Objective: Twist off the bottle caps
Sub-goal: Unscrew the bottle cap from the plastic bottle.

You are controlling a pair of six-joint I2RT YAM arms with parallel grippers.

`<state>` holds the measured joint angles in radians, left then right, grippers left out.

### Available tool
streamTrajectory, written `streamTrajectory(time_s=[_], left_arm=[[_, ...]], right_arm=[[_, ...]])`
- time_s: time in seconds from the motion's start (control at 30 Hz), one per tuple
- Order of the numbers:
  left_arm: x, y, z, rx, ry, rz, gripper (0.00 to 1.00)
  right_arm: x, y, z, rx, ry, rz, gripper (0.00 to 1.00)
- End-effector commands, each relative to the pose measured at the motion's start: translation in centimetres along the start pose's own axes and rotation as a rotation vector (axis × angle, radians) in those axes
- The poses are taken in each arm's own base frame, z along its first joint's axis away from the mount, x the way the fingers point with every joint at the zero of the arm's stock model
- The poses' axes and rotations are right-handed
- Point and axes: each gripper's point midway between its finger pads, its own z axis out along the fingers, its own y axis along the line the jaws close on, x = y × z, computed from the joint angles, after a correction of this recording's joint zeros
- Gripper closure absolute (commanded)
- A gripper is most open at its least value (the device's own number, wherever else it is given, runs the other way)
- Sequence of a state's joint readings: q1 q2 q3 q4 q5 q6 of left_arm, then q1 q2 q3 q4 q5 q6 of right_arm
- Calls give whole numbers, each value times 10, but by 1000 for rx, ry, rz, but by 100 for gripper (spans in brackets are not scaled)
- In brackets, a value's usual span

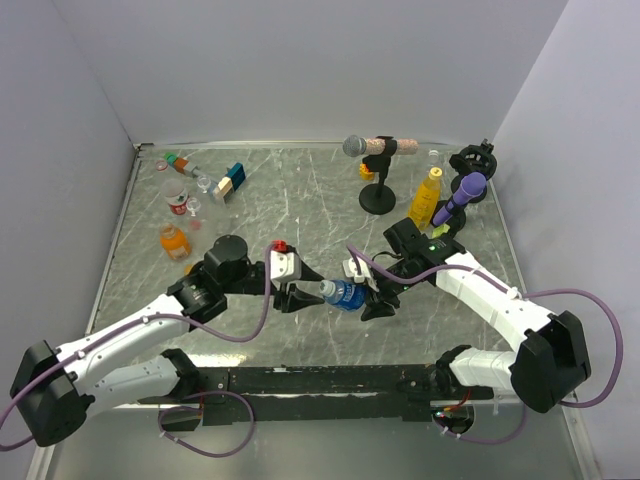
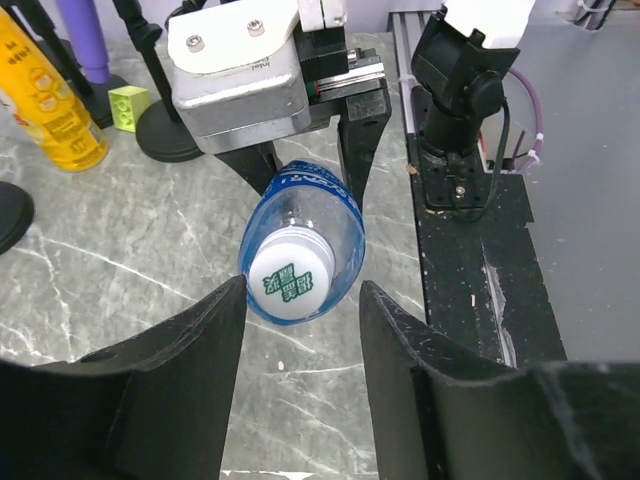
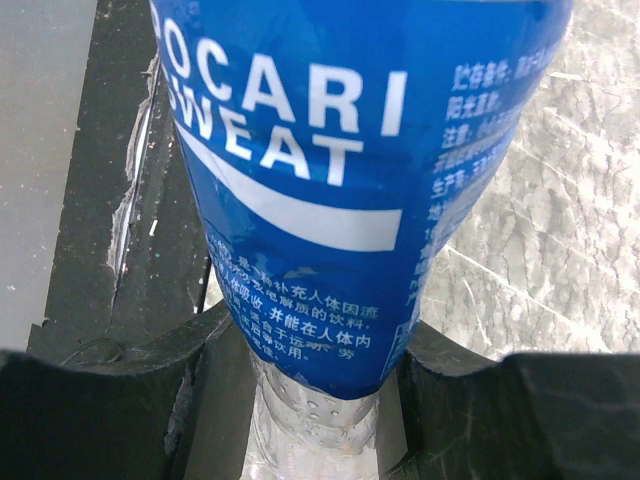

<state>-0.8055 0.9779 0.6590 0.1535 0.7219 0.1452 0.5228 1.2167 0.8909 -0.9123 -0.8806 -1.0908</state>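
Observation:
A clear bottle with a blue label [image 1: 347, 296] hangs level above the table, and my right gripper [image 3: 310, 400] is shut on its lower body [image 3: 330, 180]. Its white bottle cap [image 2: 290, 280] points toward my left gripper [image 2: 300, 305]. The left fingers [image 2: 195, 350] stand a little apart on either side of the cap, just short of it, without touching it. In the top view the left gripper [image 1: 306, 291] meets the cap [image 1: 327, 289] near the table's middle. A yellow bottle [image 1: 427, 197] stands at the back right and a squat orange bottle [image 1: 174, 241] at the left.
A microphone on a black stand [image 1: 377, 198] and a purple microphone [image 1: 465, 194] stand at the back right. A clear bottle with a red label [image 1: 179, 206] and toy blocks [image 1: 232, 179] lie at the back left. A green block [image 2: 128, 105] lies near the stands. A black rail [image 1: 330, 380] runs along the near edge.

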Motion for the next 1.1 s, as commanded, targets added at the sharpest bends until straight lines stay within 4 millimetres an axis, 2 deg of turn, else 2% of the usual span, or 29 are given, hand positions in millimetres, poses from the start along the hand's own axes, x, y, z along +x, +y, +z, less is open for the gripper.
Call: streamTrajectory(time_s=[0.0, 0.1, 0.27, 0.33, 0.5, 0.63, 0.73, 0.9, 1.07], left_arm=[[-31, 2, 4, 35, -75, 54, 48], [-29, 4, 8, 36, -70, 39, 57], [-31, 4, 10, 43, -77, 25, 61], [-31, 4, 10, 43, -81, 20, 66], [-32, 5, 10, 26, -91, -32, 98], [-35, 6, 9, -21, -96, -195, 99], [-36, 12, 9, -90, -75, -415, 99], [-18, 17, 9, -215, -17, -804, 99], [-15, 21, 9, -303, -43, -1059, 99]], right_arm=[[-5, 1, -1, -11, -30, -27, 68], [-5, 1, -1, -10, -29, -28, 68], [-4, 0, 0, -11, -23, -22, 68], [-4, 1, 0, -13, -22, -20, 68], [-2, -1, 0, -10, -17, -15, 68], [0, -5, 1, 6, -1, 1, 68], [2, -8, 1, 17, 10, 13, 68], [4, -12, 0, 31, 23, 25, 68], [5, -13, 0, 35, 28, 36, 69]])
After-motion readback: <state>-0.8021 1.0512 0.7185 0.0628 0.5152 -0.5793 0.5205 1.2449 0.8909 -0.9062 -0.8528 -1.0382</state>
